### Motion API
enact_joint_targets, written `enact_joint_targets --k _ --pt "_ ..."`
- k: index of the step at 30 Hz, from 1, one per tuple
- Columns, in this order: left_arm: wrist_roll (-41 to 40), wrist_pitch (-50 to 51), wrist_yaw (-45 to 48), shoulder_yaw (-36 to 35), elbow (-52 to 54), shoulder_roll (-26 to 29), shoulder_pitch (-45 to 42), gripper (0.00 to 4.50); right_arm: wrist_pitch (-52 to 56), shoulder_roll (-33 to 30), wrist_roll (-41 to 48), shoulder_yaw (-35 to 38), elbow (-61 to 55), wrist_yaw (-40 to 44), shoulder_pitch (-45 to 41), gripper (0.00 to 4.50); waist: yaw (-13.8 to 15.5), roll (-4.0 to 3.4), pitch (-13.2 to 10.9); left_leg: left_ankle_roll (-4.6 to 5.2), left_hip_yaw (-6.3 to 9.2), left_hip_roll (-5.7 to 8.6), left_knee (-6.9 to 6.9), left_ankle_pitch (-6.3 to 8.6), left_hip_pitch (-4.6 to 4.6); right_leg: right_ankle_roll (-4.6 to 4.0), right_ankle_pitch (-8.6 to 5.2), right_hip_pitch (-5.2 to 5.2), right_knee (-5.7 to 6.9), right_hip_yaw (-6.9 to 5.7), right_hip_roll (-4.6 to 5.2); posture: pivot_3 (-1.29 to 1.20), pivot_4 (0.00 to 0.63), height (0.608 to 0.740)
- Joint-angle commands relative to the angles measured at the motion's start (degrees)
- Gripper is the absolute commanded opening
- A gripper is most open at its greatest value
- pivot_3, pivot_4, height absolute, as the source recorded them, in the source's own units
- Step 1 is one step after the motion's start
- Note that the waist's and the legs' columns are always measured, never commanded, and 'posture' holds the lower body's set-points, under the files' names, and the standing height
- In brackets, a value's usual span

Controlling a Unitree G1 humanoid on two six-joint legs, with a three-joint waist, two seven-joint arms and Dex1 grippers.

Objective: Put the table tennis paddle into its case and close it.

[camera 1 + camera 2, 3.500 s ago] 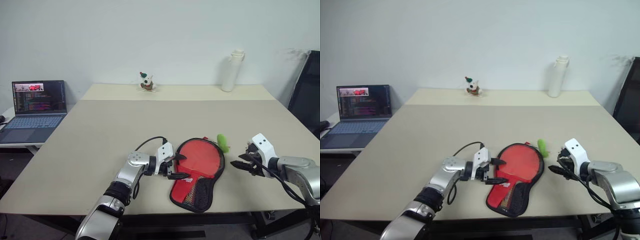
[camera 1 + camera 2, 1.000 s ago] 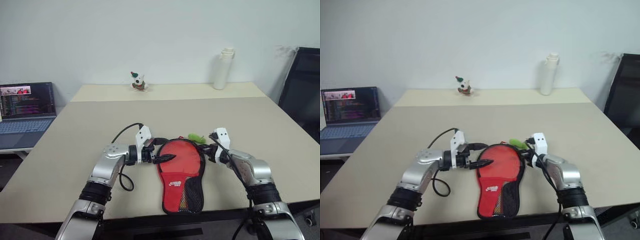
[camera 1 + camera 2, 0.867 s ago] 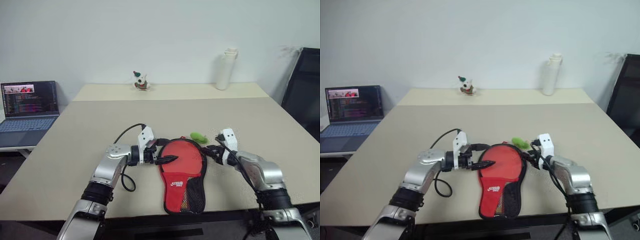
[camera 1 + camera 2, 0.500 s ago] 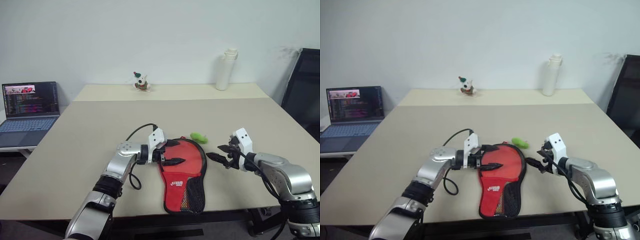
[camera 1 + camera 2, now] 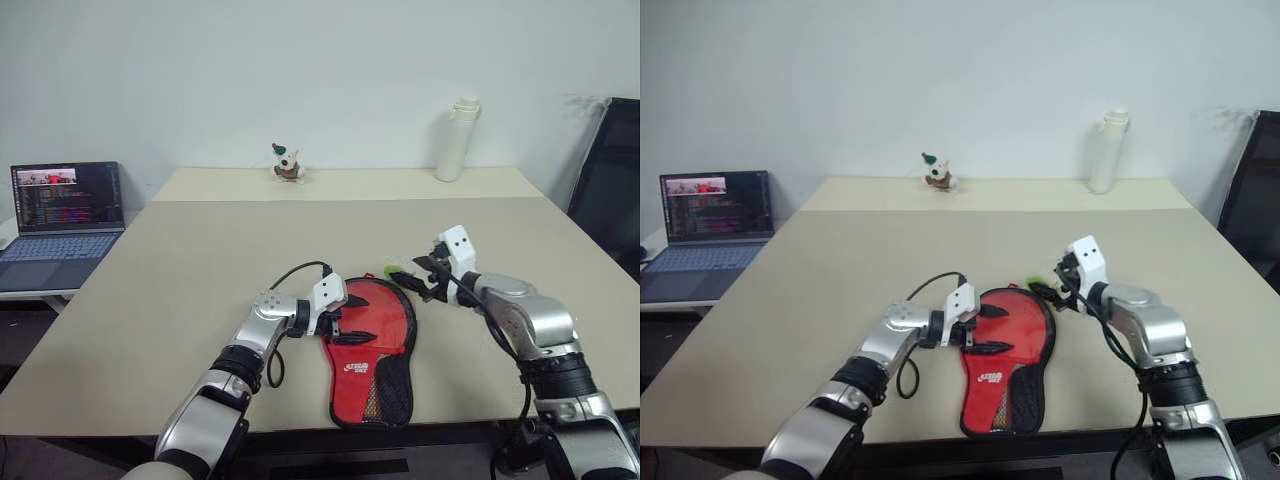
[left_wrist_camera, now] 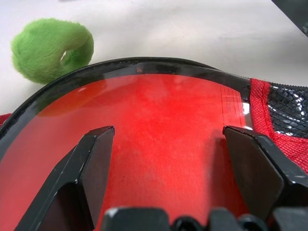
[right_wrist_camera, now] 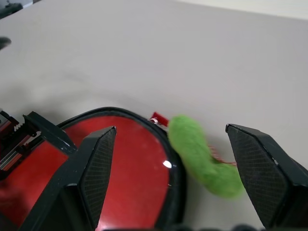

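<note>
Red case (image 5: 368, 345) flat on surface (image 5: 180, 260), white logo unreadable. Left gripper (image 5: 343, 320) released at its 9 o'clock edge; right gripper (image 5: 412, 279) released above green fuzzy tag (image 7: 204, 156) at 1 o'clock. Paddle not discernible.

Left gripper (image 6: 168, 144) spread over red case (image 6: 159, 144) — green fuzzy thing (image 6: 50, 50), perhaps plush, beyond

Wall: plain white (image 5: 320, 70), evenly lit.
Table: wide beige top (image 5: 200, 250); a seam runs across it toward the far end.
Side surface: low white desk (image 5: 30, 295) beside the table's left edge, bearing an open laptop (image 5: 62, 225) with a lit screen.
Chair: black chair (image 5: 608, 190) at the far right.
</note>
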State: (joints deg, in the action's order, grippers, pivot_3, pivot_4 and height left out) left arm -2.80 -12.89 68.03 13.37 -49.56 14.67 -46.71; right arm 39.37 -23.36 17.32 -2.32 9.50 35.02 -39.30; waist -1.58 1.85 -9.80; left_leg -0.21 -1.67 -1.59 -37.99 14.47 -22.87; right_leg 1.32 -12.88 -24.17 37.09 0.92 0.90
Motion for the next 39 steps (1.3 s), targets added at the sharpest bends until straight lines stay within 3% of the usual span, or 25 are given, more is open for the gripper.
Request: enact_joint_targets --k 1,14,17,26,27,39 --pt "1.7 -0.1 -0.2 0.7 -1.3 -0.4 0.5 3.93 -4.6 1.2 -1.8 -0.9 3.9 1.1 -3.5 3.97 0.0 0.0 0.0 0.0 0.01 0.0 0.0 0.0 0.0 0.0 0.0 0.01 0.0 -0.01 0.01 0.0 0.15 0.74" --pt "2.3 -0.5 -0.4 0.7 -2.0 -0.6 0.5 3.93 -15.5 4.4 -9.9 -3.7 21.3 0.3 -8.9 3.97 0.0 -0.02 0.0 0.0 0.0 -0.01 0.0 0.0 0.03 -0.16 0.1 0.02 0.03 -0.02 0.03 0.0 0.15 0.74" --pt "2.5 -0.7 -0.5 0.8 -2.6 -0.9 0.2 3.93 -16.1 4.9 -9.8 -2.4 22.3 -0.8 -9.3 3.41 0.0 -0.02 0.0 0.0 0.01 -0.02 0.0 0.0 0.03 -0.16 0.1 0.02 0.03 -0.03 0.03 0.0 0.15 0.74" --pt "3.5 -1.4 -1.5 1.0 -7.1 -1.9 -1.0 3.93 -16.2 4.9 -9.9 -1.3 22.1 -2.3 -8.4 0.23 0.1 -0.04 0.0 0.0 0.01 0.01 0.0 0.0 0.04 -0.15 0.1 0.04 0.03 -0.03 0.08 0.0 0.15 0.74" --pt "3.7 -1.4 -1.7 1.0 -7.6 -2.0 -1.0 3.93 -16.1 4.9 -9.9 -1.2 21.8 -2.5 -8.3 0.03 0.1 -0.04 0.0 0.0 0.01 0.01 0.0 0.0 0.04 -0.15 0.1 0.05 0.03 -0.05 0.08 0.0 0.15 0.74" --pt "4.3 -1.7 -2.5 1.2 -11.6 -3.1 -0.8 3.93 -9.7 -1.9 -9.0 1.6 9.8 -2.1 -1.7 0.03 0.4 -0.21 0.3 0.0 0.02 0.07 -0.02 -0.01 0.08 0.03 0.01 0.13 -0.01 -0.05 0.14 0.0 0.15 0.74"
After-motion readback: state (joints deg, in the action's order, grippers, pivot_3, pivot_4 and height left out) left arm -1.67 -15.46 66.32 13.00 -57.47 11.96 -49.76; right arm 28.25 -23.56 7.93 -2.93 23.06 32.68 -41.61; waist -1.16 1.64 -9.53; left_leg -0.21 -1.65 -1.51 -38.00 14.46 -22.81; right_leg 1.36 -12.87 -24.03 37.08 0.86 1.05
